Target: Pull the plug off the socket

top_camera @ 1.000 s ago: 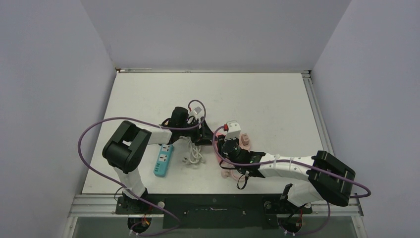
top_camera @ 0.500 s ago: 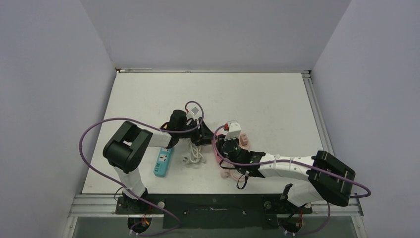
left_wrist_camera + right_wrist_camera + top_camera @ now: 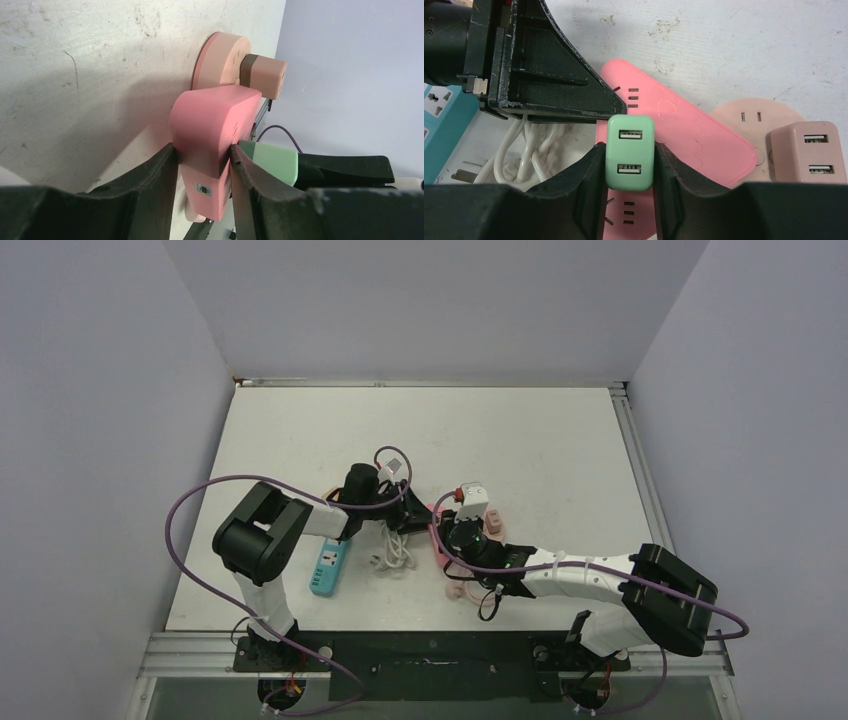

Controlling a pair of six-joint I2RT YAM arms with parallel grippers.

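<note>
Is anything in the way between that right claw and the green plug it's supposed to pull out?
Nothing visible. The right gripper has its fingers pressed on both sides of the plug, which sits in the pink strip. The left gripper holds the strip close beside the plug, not between.

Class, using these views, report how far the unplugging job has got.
Done: both grips are set. The left end effector clamps the pink power strip; the right end effector is shut on the green charger. In hand: holding the strip steady. Left: the charger looks seated on the strip, so the pull itself remains.
</note>
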